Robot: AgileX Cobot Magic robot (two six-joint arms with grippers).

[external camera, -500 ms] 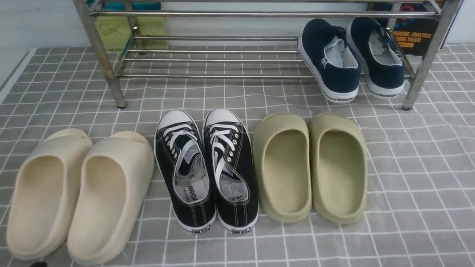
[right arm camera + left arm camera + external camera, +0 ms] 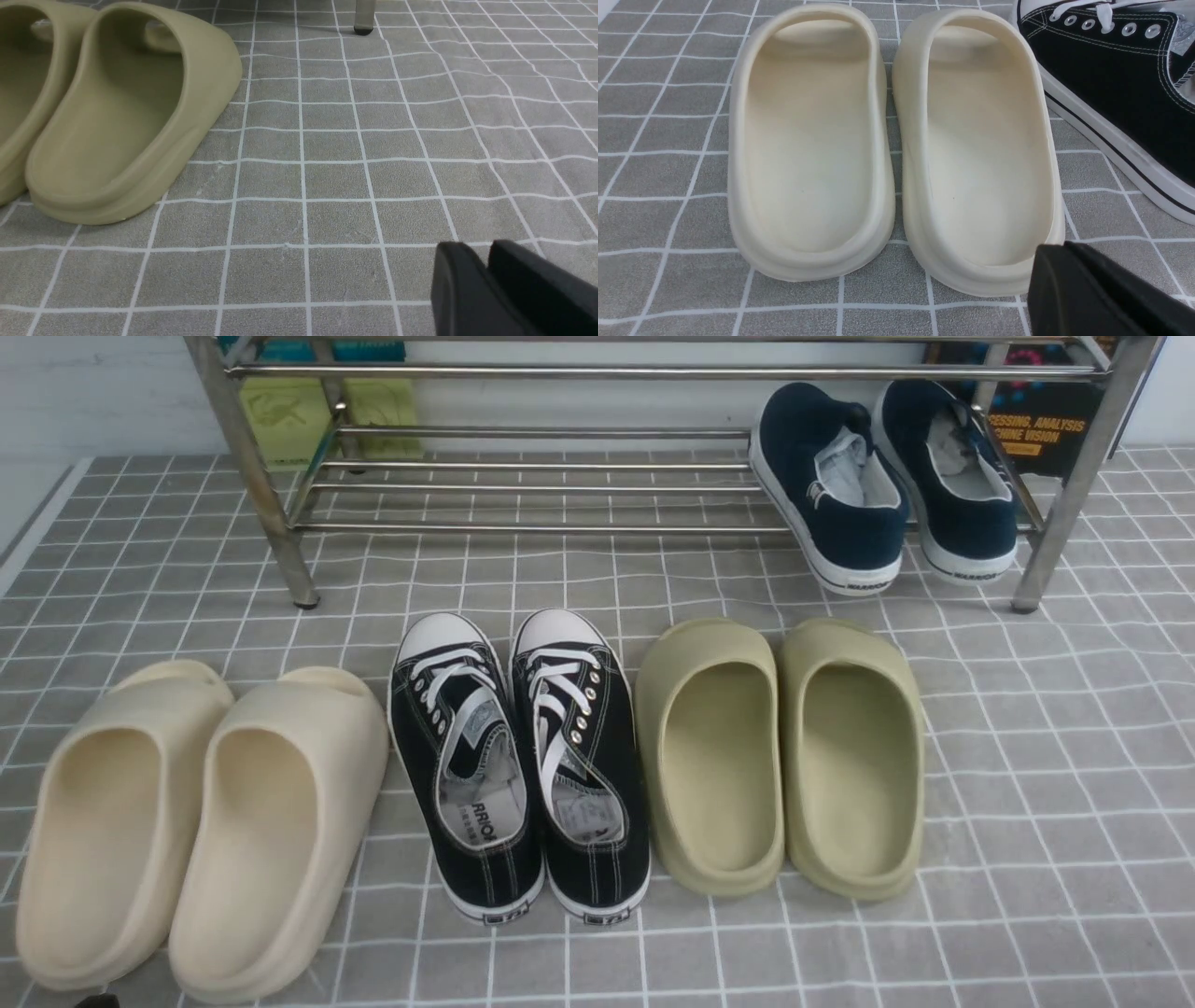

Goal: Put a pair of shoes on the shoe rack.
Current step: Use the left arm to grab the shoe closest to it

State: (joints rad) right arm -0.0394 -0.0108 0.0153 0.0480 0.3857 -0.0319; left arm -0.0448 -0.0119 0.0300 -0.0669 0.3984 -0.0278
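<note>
The pair of shoes, two black canvas sneakers (image 2: 518, 765) with white laces and toe caps, stands side by side on the grey checked cloth, toes toward the shoe rack (image 2: 560, 527). The silver tube rack spans the far side. One sneaker's side shows in the left wrist view (image 2: 1125, 79). My left gripper (image 2: 1057, 247) is shut and empty, low by the heel of a beige slipper (image 2: 980, 149), apart from the sneakers. My right gripper (image 2: 481, 254) is partly open and empty over bare cloth, beside the olive slippers (image 2: 121, 116).
Two beige foam slippers (image 2: 196, 821) lie left of the sneakers and two olive ones (image 2: 784, 756) lie right. Two navy slip-ons (image 2: 887, 485) lean on the right end of the rack's lower shelf. A rack leg (image 2: 363, 16) stands far ahead of the right gripper.
</note>
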